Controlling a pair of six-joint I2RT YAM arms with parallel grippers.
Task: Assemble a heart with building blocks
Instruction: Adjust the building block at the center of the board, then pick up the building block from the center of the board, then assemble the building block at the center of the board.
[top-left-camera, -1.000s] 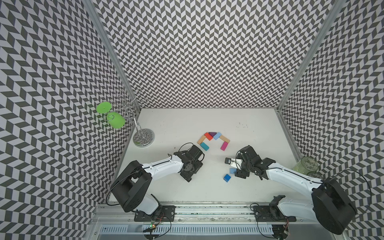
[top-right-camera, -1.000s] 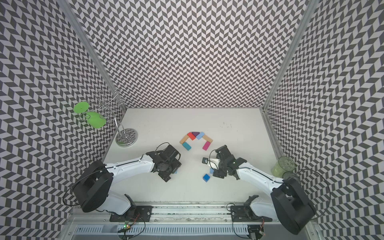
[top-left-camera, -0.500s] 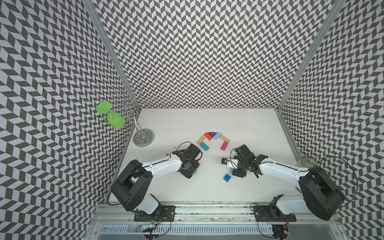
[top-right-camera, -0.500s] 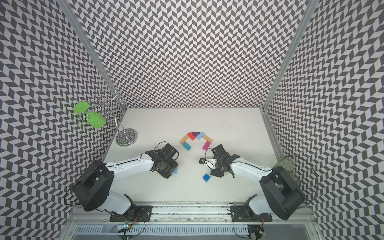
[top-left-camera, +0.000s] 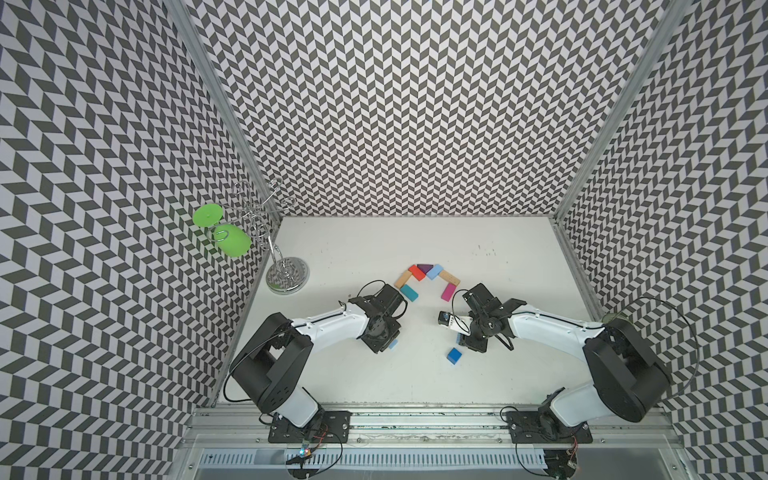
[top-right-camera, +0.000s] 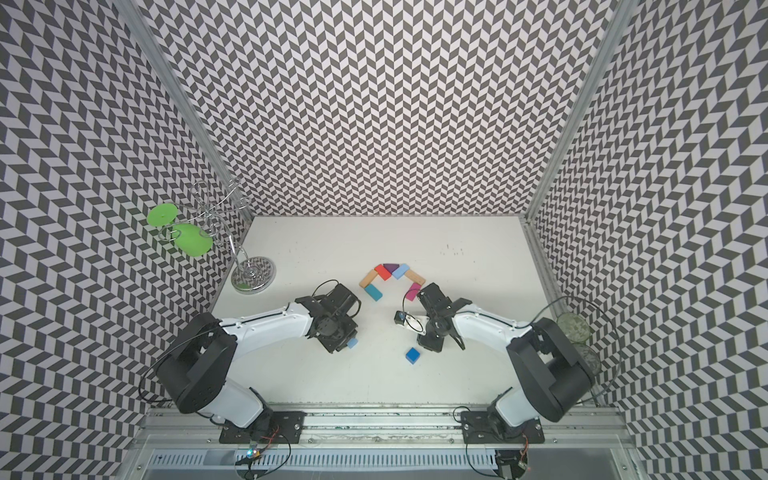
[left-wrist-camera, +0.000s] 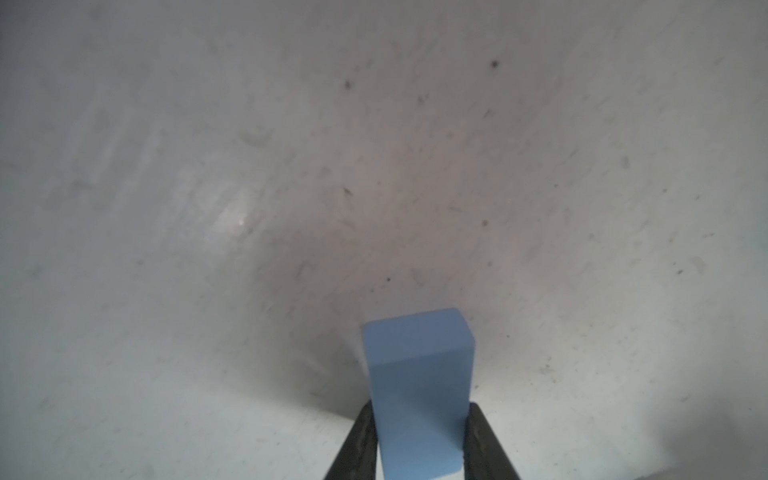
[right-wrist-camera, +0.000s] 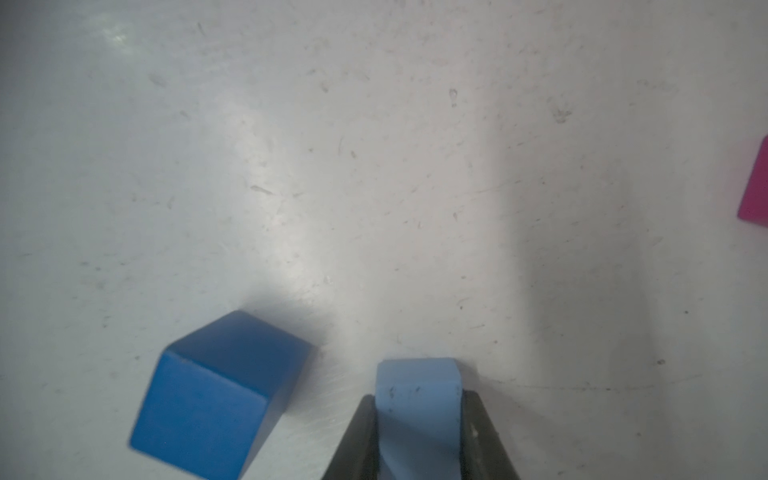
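Gripping step: the pick-up of the two lower side pieces is judged to be in hand; no lift off the worktop (top-left-camera: 374, 249) can be made out. Clock hours are read in a top view, with twelve at the far wall and the dial centred between the two arms.
Dark blue cube (top-left-camera: 454, 355): the nearest piece, lying loose at about four o'clock, just beside the right claw (right-wrist-camera: 419, 415) and untouched.
Left claw (left-wrist-camera: 417, 419): at nine o'clock, closed on the left light blue block (left-wrist-camera: 415, 361), with both fingers pressed to its long sides and its free end jutting forward.
Right claw: at three o'clock, clamped on the right light blue block (right-wrist-camera: 417, 378); the cube is seen close alongside.
Heart (top-left-camera: 434, 271): farthest, at twelve o'clock, with only the upper arch laid. The purple triangle (top-left-camera: 424, 268) sits at the notch. The teal block (top-left-camera: 409, 293) ends the leg at eight o'clock of the arch, and the magenta block (top-left-camera: 447, 291) ends the one at four o'clock. The lower half is open.
Next move: each held block is to be raised clear, carried toward twelve o'clock and set slanting inward under teal and magenta. Ends are to touch without the laid pieces being nudged, and room is to be left at six o'clock of the heart for the cube.
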